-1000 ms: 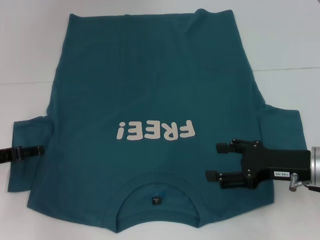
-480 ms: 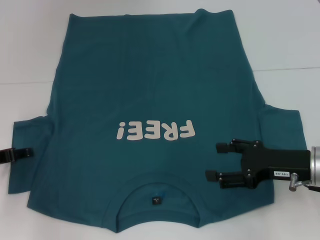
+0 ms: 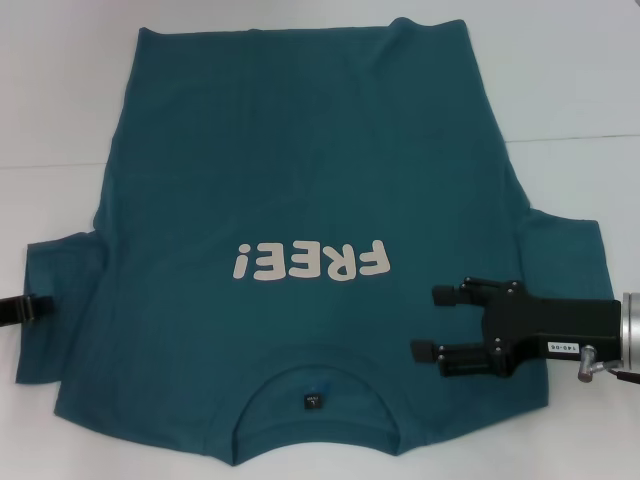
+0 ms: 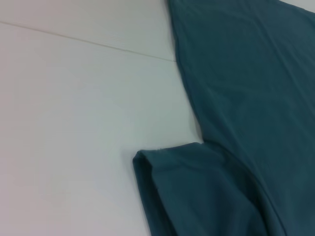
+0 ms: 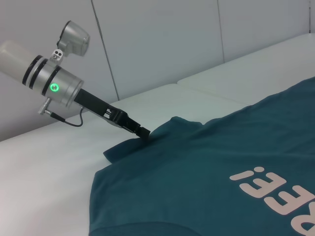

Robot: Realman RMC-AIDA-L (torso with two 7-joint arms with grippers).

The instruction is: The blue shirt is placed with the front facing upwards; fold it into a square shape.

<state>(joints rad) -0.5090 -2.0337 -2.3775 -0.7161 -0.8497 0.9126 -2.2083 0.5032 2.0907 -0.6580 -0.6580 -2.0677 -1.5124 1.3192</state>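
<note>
The blue shirt (image 3: 300,150) lies spread flat on the white table, front up, with the collar and black neck label (image 3: 312,401) nearest me. The cream "FREE!" lettering (image 3: 310,262) reads upside down. My right gripper (image 3: 424,322) is open and hovers over the shirt's right shoulder, beside the right sleeve (image 3: 565,250). My left gripper (image 3: 40,306) is at the outer edge of the left sleeve (image 3: 60,270). It is partly open and closing, with its tip touching the sleeve edge. The left wrist view shows only that sleeve (image 4: 197,196), part of the shirt's body and the table.
The white table (image 3: 50,100) shows bare around the shirt on the left, right and far sides, with a thin seam line (image 3: 580,137) across it. A pale panelled wall (image 5: 162,44) stands behind the table in the right wrist view.
My left gripper has drawn back to the left, from over the left sleeve to its outer edge. The sleeve and the right gripper have not moved.
</note>
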